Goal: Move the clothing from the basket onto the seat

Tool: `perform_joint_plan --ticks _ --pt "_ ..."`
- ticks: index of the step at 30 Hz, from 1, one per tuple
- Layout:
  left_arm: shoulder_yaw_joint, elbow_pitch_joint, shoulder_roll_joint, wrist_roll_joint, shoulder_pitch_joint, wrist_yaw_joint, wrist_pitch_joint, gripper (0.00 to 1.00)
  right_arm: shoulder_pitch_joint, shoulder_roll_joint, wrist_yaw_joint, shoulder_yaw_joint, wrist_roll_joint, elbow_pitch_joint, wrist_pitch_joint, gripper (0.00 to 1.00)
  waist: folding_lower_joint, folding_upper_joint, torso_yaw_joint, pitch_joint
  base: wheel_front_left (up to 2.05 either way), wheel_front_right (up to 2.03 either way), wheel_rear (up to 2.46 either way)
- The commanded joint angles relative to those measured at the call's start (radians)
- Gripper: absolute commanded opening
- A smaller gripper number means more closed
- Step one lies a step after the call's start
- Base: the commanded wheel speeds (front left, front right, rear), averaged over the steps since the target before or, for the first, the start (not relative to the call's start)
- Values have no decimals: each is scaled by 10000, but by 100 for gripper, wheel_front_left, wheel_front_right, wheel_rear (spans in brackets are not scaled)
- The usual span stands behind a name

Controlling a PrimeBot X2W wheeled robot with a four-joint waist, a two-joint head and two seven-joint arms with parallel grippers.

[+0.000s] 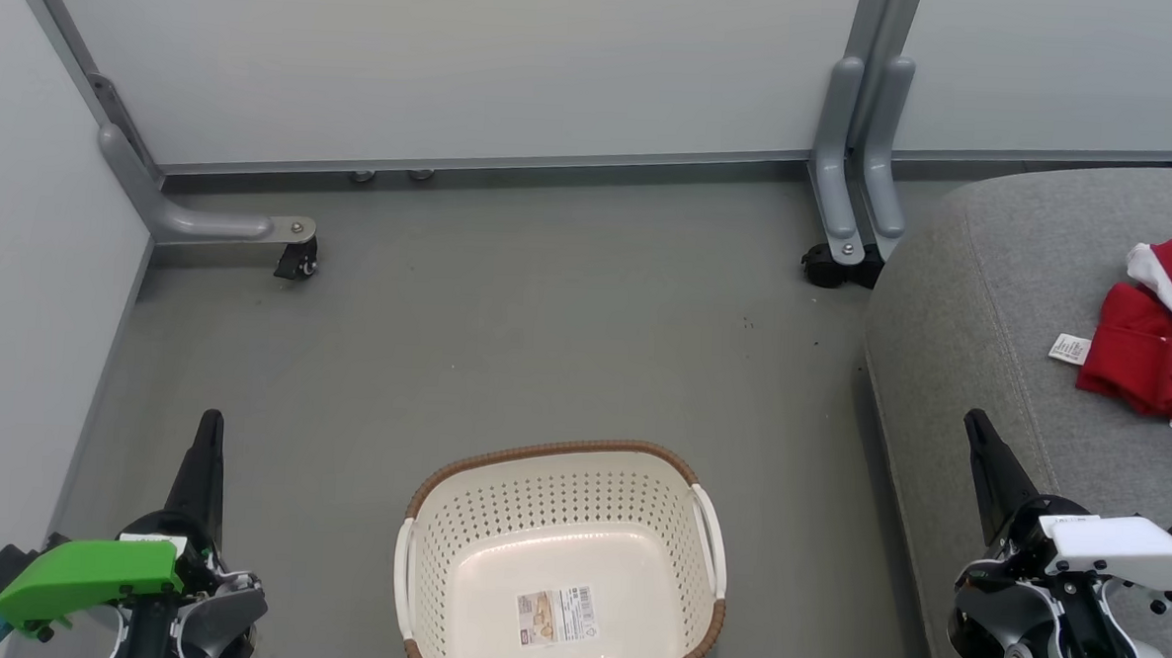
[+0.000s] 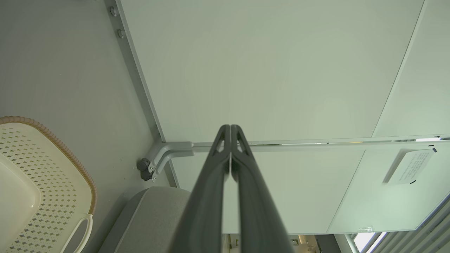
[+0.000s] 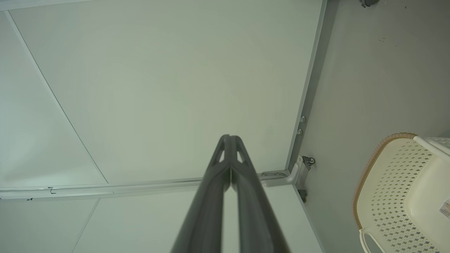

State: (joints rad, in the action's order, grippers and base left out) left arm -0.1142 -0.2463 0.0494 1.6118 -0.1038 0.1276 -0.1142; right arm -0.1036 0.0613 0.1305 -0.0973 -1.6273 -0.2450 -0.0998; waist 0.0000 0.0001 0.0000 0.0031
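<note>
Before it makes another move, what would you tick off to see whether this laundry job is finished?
1. Is the basket empty: ok, just a label on its floor.
2. Is the clothing on the seat: ok, a red garment lies on the grey cushion.
3. Is all of the clothing on it: cannot tell, it runs off the picture's edge.
4. Is the left gripper free: ok, shut on nothing.
5. Is the right gripper free: ok, shut on nothing.

I see a grey floor (image 1: 547, 317) fenced by pale partition panels (image 1: 479, 67), whose grey metal feet (image 1: 836, 162) end in black casters (image 1: 297, 257). One panel carries a paper notice (image 2: 409, 167), print unreadable
</note>
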Motion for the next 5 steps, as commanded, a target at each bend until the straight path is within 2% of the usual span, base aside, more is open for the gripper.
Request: perform_joint_plan --ticks 1,5 --pt "-20 21 -4 23 -108 64 -34 0 -83 8 4 -34 39 -19 -39 0 0 -1 0 0 0 0 0" --pt "-20 21 -4 23 -108 64 -34 0 -84 0 4 -40 47 -20 -48 0 0 -1 0 0 0 0 0"
